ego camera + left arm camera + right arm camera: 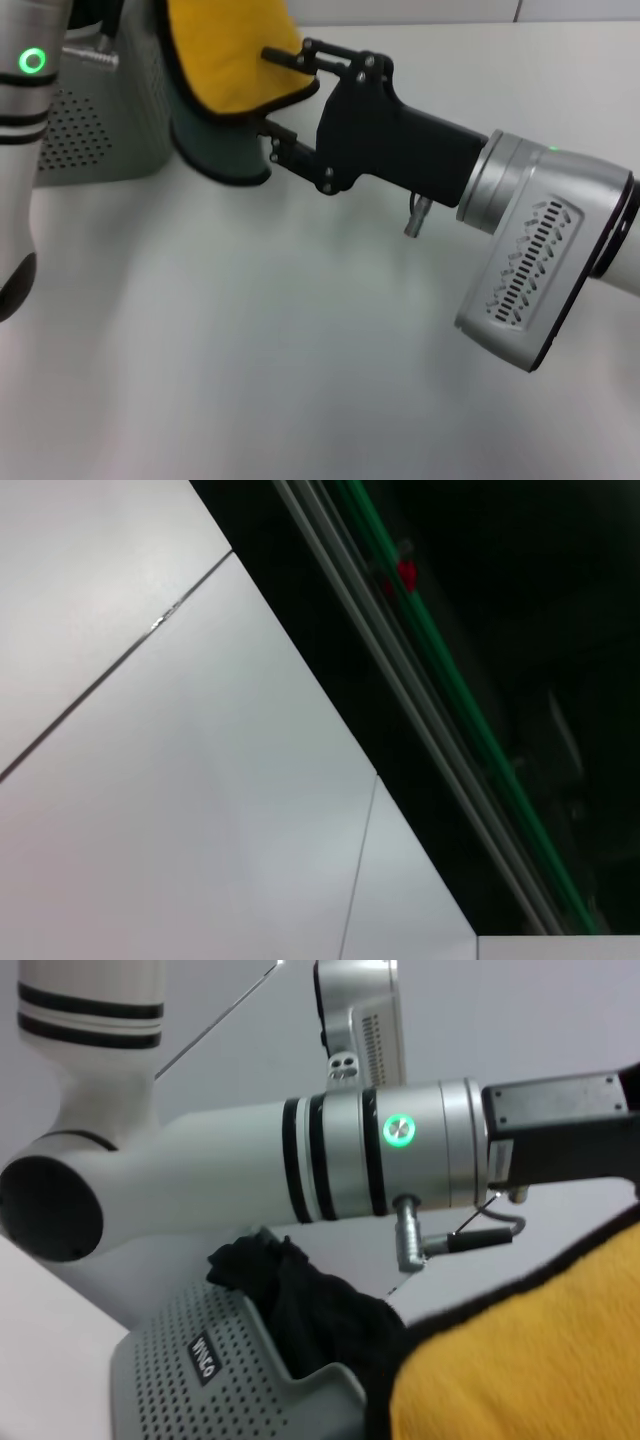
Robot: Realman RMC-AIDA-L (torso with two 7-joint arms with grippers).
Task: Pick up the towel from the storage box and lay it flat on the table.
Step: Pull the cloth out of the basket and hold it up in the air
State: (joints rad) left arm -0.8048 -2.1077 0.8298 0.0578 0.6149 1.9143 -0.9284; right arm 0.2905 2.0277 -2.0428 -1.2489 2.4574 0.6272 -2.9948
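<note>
Upside-down raised lettering on storage box (215, 1380)

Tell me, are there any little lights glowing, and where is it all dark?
Head view: a green ring light glows on the left arm, and soft grey shadows lie on the table under the right gripper by the towel. Right wrist view: another green ring light glows on the arm above the storage box. Left wrist view: one side is nearly black.

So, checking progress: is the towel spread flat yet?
No. The towel hangs folded, yellow over green, beside the storage box, with the right end effector at its edge.
</note>
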